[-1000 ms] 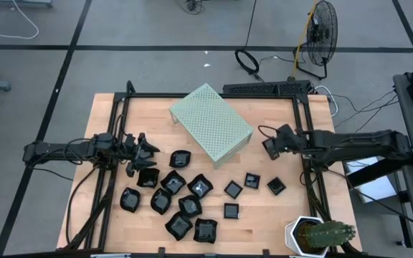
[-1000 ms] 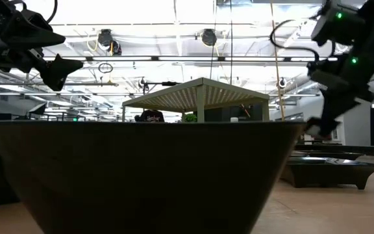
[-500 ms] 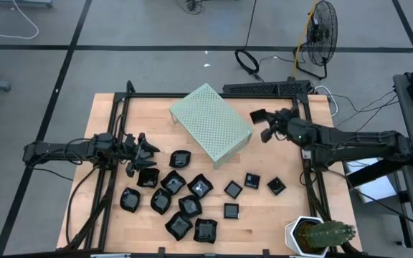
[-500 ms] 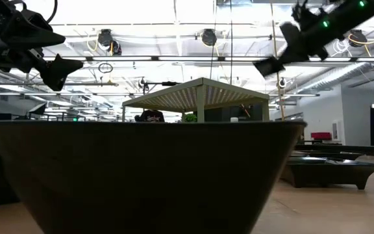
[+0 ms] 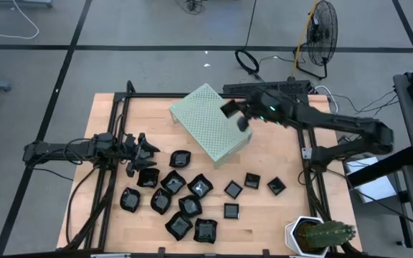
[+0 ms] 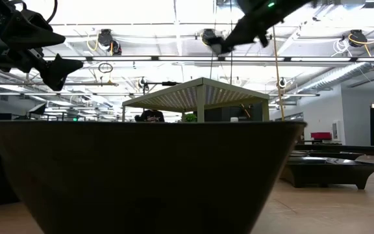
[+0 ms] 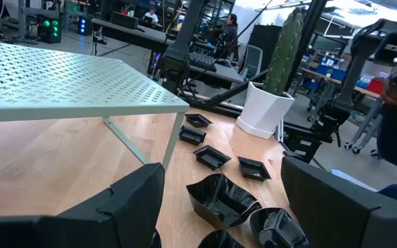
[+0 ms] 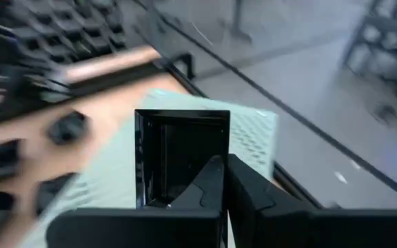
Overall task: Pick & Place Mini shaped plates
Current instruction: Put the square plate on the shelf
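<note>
Several mini shaped plates (image 5: pixel 181 197), glossy black, lie on the wooden table near its front; one fills the foreground of the low view (image 6: pixel 148 175). The pale green perforated box (image 5: pixel 211 123) stands on thin legs at the table's far middle. High over the box's right part, my right gripper (image 5: pixel 236 115) is shut on one small square plate (image 5: pixel 229 109). My left gripper (image 5: pixel 145 150) waits open at the table's left, its fingers level and wide apart (image 7: pixel 222 186), nothing between them. My right gripper pinches one edge of the square plate's rim (image 8: pixel 209 180) between its two fingers. The fingers come from the table's right, slanting slightly down. The plate sticks out beyond the fingertips, its hollow side (image 8: pixel 181 155) facing the wrist, lifted clear above the box.
A cactus in a white pot (image 5: pixel 320 235) stands at the near right corner. Black frame rails (image 5: pixel 307 143) run along the table's left, right and far sides. Bare wood shows right of the box and around the few plates at the right (image 5: pixel 252 180).
My right gripper has risen and swung from beside the box's right edge toward the table's far left, ending over the box. It has rolled and tipped up on the way, staying shut on the square plate, which travels with it.
</note>
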